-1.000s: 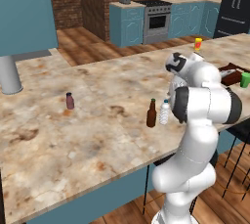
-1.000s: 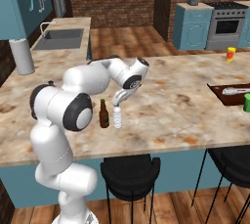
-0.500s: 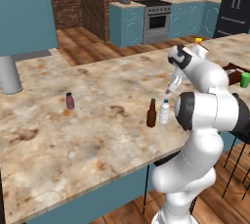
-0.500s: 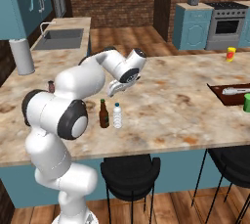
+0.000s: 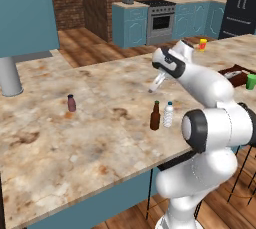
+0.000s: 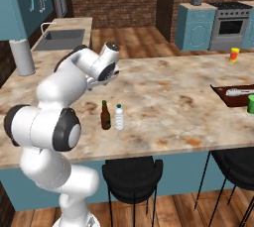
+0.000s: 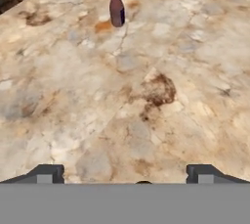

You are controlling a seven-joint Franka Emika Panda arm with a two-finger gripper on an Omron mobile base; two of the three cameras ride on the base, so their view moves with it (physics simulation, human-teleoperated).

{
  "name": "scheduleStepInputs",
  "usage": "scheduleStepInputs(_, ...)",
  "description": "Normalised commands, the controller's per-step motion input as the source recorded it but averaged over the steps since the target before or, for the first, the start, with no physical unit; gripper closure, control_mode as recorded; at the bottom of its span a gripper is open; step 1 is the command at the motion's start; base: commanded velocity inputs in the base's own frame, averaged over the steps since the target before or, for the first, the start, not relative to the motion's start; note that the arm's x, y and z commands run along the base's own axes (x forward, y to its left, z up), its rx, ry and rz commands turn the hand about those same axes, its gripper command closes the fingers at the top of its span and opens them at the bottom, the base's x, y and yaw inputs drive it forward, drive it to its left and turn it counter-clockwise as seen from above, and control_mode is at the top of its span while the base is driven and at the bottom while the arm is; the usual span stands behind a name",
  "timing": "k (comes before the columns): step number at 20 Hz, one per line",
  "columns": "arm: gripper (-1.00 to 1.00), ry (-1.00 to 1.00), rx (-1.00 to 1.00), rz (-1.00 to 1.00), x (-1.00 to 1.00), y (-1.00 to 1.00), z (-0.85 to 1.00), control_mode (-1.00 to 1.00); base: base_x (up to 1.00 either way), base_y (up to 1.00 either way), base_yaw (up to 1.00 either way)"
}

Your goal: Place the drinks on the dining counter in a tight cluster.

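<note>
My hand (image 5: pixel 156 84) hung wide apart and empty above the tabletop (image 5: pixel 100 143), tips (image 7: pixel 46 173) pointed toward the small purple-brown bottle (image 7: pixel 116 7). The brown bottle (image 5: pixel 155 116) and water bottle (image 5: pixel 168 115) stood upright just beside each other near the front edge; the small purple-brown bottle (image 5: pixel 71 103) stood alone, well apart to my left. I judged the small bottle the one drink left to bring in. The risks I saw: it was small and far out, so a long reach could knock it over with one finger before closing. Setting it down beside the pair could topple a bottle if I came in too low or too close. The front edge was near them too.
</note>
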Motion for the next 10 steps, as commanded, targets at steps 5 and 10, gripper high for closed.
scheduleStepInputs(5,-1.0,0.0,-0.15,-0.15,0.0,1.0,0.18,-1.0,0.0,0.0,0.0)
scheduleStepInputs(10,-1.0,0.07,-0.29,-0.17,0.25,1.0,0.02,-1.0,0.0,0.0,0.0)
